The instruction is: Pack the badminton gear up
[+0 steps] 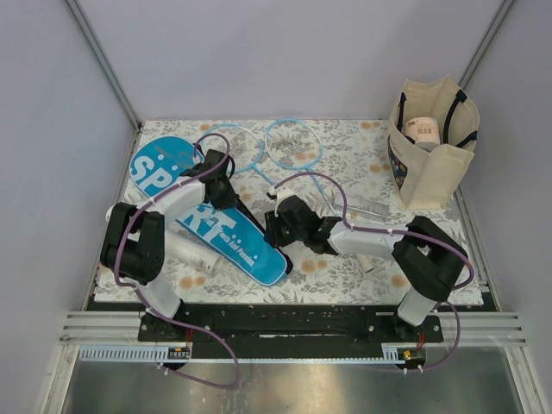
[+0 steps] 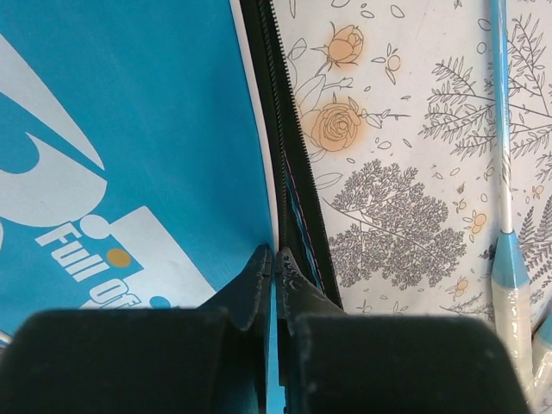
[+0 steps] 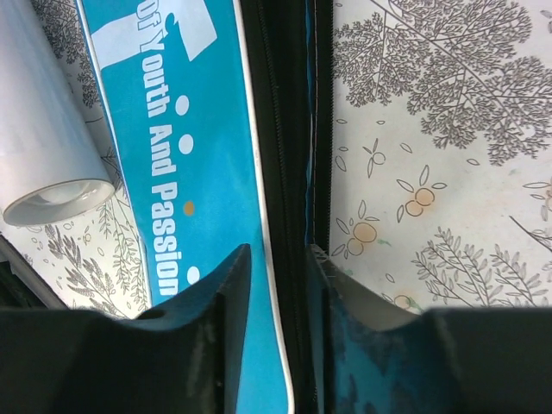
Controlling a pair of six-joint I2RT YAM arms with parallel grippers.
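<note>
The blue cover (image 1: pixel 250 246) is laid diagonally on the floral cloth (image 1: pixel 371 151), from the upper left to the lower centre of the top view, its middle hidden by the left arm (image 1: pixel 177 203). A white tube (image 3: pixel 43 129) is seen just beside its lower-left edge. Two blue-framed rackets (image 1: pixel 293 142) are spread at upper centre. A beige tote (image 1: pixel 431 172) is stood at upper right with a roll (image 1: pixel 423 131) inside, its label too small to read.

The left gripper (image 2: pixel 274 259) is clenched at the cover's black zip edge; whether fabric is pinched cannot be told. The right gripper (image 3: pixel 278 254) is released, its fingers parted astride that zip edge.

"SP" and "RT" are read from above, "Full" and "Youth And Passion" at the wrists.
</note>
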